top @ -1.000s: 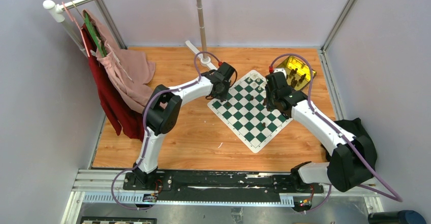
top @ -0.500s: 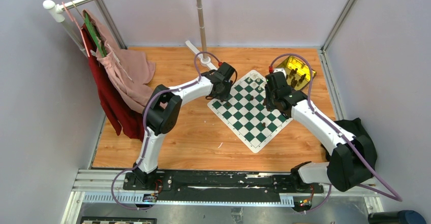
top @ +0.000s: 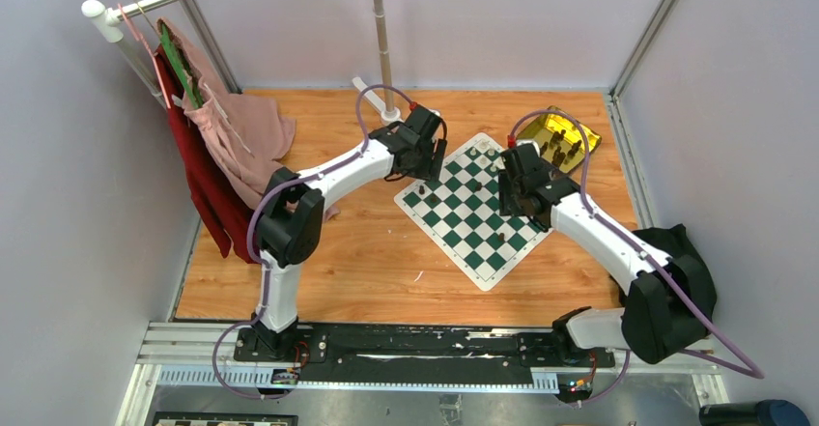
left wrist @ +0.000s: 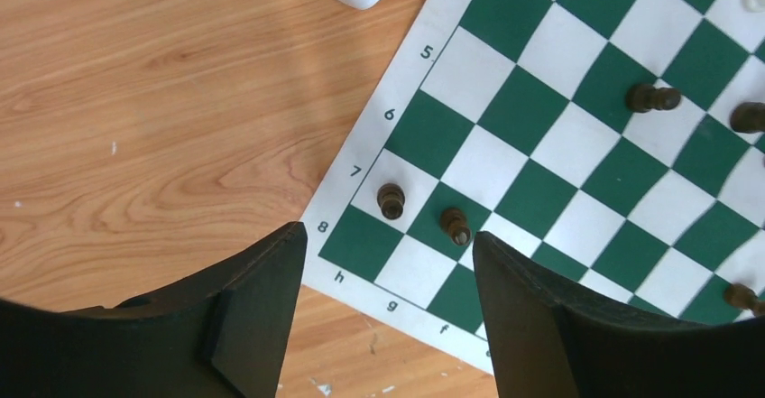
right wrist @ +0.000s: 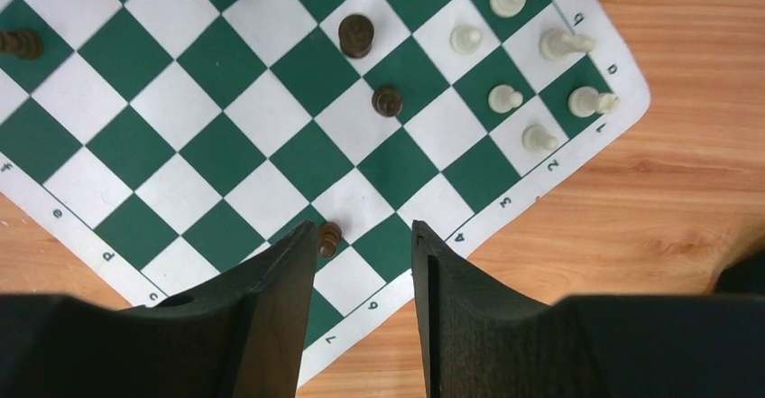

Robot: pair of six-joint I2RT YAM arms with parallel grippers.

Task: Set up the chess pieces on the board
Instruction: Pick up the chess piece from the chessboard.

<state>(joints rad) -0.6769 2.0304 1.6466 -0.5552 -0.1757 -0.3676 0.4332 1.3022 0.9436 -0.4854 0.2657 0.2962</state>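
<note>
I've got the board in dark green and white checks, white border, black labels. Just ahead of my left claw: two dark brown pieces. Ahead-right of my right claw: cream pieces. Orange wood grain on the table. Claw fingers black.

The board lies cornerwise on the table, between the two arms. The tin sits just beyond the board's far-right edge, with a few chess pieces in it. A pole base stands behind the board's far-left edge. Garments hang from a rack at the table's left, and a heap of fabric lies at its right. On the board, one pawn stands on h7 and a second pawn beside it on g7. A cluster of pieces fills the corner by rows 1 and 2. A lone pawn stands just beside the right gripper.
</note>
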